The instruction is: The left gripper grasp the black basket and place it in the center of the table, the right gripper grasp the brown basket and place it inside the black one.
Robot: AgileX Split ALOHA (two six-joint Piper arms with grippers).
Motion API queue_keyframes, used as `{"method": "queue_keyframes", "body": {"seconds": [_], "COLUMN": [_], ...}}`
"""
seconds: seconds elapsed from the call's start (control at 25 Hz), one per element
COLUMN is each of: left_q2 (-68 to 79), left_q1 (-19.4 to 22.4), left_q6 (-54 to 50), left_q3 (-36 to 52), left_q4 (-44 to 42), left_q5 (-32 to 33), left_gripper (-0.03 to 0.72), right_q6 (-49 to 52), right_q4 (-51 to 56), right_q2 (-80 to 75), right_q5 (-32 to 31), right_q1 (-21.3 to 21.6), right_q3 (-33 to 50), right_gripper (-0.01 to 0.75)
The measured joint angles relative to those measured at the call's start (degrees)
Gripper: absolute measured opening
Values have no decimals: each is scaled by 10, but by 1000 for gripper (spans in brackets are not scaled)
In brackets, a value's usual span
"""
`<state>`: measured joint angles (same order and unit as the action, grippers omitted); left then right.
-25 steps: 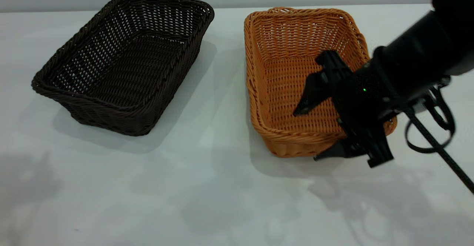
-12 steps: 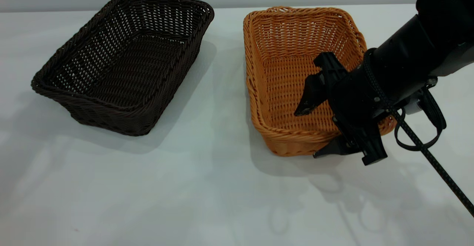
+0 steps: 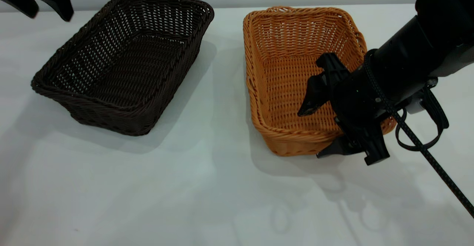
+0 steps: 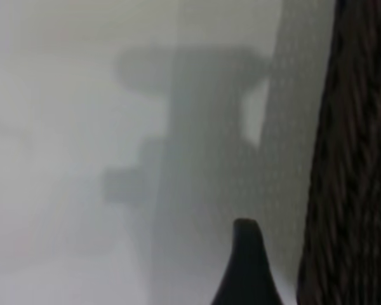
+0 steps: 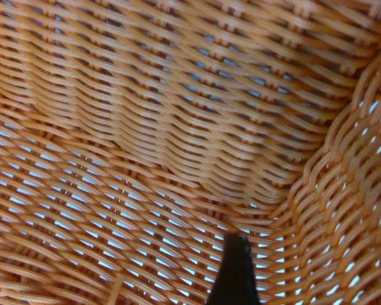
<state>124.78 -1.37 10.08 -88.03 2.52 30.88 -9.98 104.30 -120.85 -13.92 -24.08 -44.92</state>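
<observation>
The black basket (image 3: 126, 59) stands on the table (image 3: 207, 186) at the back left. My left gripper (image 3: 50, 16) hangs above the table's far left corner, beside the basket's far left end, open and empty. In the left wrist view one finger (image 4: 244, 267) shows next to the black basket's wall (image 4: 355, 159). The brown basket (image 3: 292, 64) stands at the back right. My right gripper (image 3: 314, 133) is open and straddles its near wall by the right corner, one finger inside, one outside. The right wrist view shows a finger (image 5: 235, 273) over the brown weave (image 5: 178, 127).
A strip of bare table (image 3: 226, 72) separates the two baskets. The right arm's cable loops and rod (image 3: 426, 142) hang to the right of the brown basket. The table's front half holds only shadows.
My left gripper has come into view at the upper left. My right gripper has shifted slightly towards the brown basket's near wall and has hardly moved since. Neither basket has moved.
</observation>
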Motion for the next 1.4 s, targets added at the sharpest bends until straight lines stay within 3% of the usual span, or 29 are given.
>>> {"method": "queue_keyframes", "body": {"seconds": [0.6,0.8,0.92,1.12,1.4], "left_q2": [131,156,157,157,157], "left_q1": [-24,-25,-27,-31,-40], "left_q6": [32,32,32,36,80], "left_q3": [-45,-45,-47,-47,-47], "left_q4": [27,26,26,25,22], "left_q5": [-29,-48,-52,-58,-64], "left_gripper": [496,372,294,254,234], "right_q6": [-2,-2,-2,-1,-91], "right_q4": [1,1,1,5,4], "right_q2": [-25,-44,-45,-45,1], "right_q5": [28,28,28,22,31], "right_q1": [0,0,0,1,24], "right_q3": [-1,-2,-3,-3,-2], "right_gripper": [508,410,307,176,136]}}
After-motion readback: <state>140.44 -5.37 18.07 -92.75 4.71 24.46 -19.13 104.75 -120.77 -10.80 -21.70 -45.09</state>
